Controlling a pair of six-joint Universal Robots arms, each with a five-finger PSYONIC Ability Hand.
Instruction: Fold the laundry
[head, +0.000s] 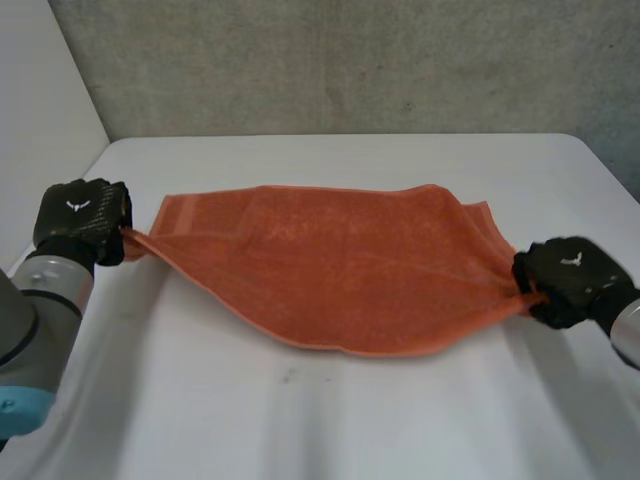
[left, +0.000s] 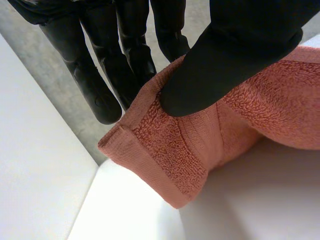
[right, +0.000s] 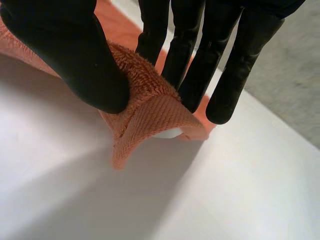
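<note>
An orange towel (head: 340, 265) is stretched across the white table (head: 330, 420) between my two hands. My left hand (head: 82, 220) pinches the towel's near left corner (left: 165, 150) between its thumb (left: 230, 60) and straight fingers (left: 100, 85). At the other end my right hand (head: 566, 280) pinches the near right corner (right: 150, 112), thumb (right: 75, 55) against fingers (right: 200, 65). Both corners are pulled outward and lifted a little off the table. The towel's far edge lies flat, and its near edge sags in a curve.
The table's far edge (head: 340, 137) meets a grey wall (head: 340, 60). Its left edge (head: 60, 190) runs close by my left hand. Bare tabletop lies in front of the towel.
</note>
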